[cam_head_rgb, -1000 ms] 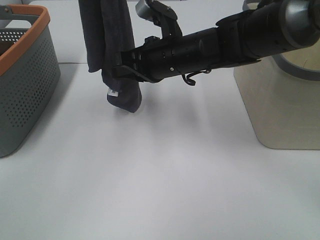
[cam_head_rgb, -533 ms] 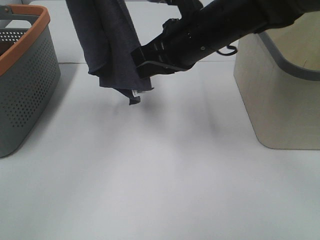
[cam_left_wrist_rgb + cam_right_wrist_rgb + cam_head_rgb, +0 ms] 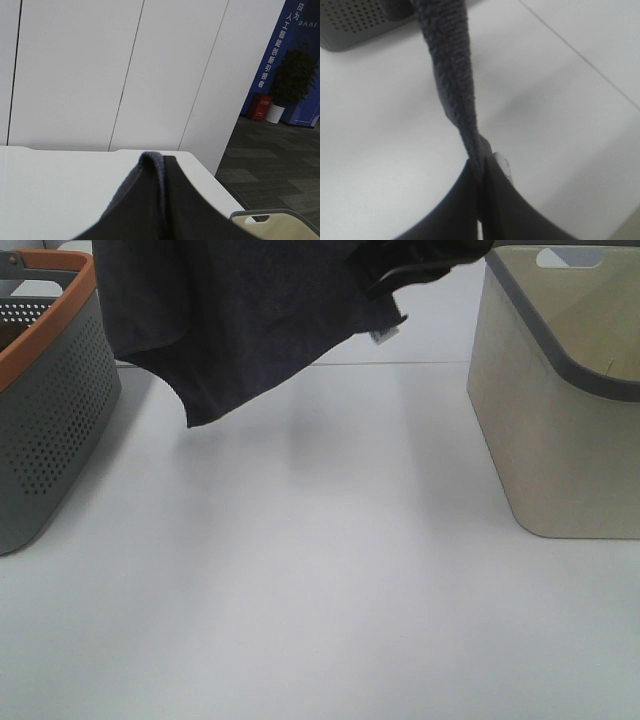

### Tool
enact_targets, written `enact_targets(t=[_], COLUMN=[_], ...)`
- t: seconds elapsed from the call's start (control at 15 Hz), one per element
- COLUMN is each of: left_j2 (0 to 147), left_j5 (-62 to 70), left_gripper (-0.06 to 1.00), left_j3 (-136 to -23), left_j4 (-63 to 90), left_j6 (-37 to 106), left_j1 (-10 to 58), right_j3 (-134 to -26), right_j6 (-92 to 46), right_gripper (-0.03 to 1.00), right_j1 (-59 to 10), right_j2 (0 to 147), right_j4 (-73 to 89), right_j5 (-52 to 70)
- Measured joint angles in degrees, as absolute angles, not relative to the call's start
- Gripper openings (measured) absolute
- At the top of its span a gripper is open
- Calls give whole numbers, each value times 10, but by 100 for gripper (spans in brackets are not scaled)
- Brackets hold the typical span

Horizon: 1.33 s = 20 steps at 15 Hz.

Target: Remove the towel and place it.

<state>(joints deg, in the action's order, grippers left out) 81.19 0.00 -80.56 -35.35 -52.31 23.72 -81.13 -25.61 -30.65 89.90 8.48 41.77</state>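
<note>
Between the left claw (image 3: 161, 167) and right claw (image 3: 479, 172), both pinched shut on its hem, hangs the dark navy-grey terry towel (image 3: 250, 320). Either thin hold may slip; the sagging corner beneath the left claw could snag the grey perforated orange-rimmed basket (image 3: 50, 410).

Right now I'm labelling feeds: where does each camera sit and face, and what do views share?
Exterior high: off-arm, high, looks down on table; towel hangs between grey basket and beige bin; right gripper at top edge.
Left wrist: on left arm, facing level toward wall panels; shut left gripper pinching the towel.
Right wrist: on right arm, facing down at the table; shut jaws grip towel.
Shared: the towel, all three.
</note>
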Motion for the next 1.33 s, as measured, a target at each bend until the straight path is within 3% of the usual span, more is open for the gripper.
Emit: enact_targets(t=[0.13,0.4,0.67,1.07,1.2,1.33], left_j2=[778,718,681,688,712,780], left_j5=[0,-18,-34,-116,-135,-154], left_gripper=[0,0,0,0,0,0], left_j3=[-716,-604,-528,-507,-507,-544], left_j4=[-335,-319,-319,-318,-318,-320], left_j6=[-527,-536,-536,-529,-528,-538], left_j1=[237,220,206,189,185,184], right_j3=[-897,-933,-931,-858,-858,-866], right_j6=[-242,-242,-230,-360,-420,-396], right_gripper=[2,2,2,2,2,2], right_j1=[-307,-307,-307,-307,-307,-299], right_j2=[899,899,899,881,882,909], right_j4=[-5,-91,-60,-48,-54,-83], right_j5=[461,498,511,539,512,473])
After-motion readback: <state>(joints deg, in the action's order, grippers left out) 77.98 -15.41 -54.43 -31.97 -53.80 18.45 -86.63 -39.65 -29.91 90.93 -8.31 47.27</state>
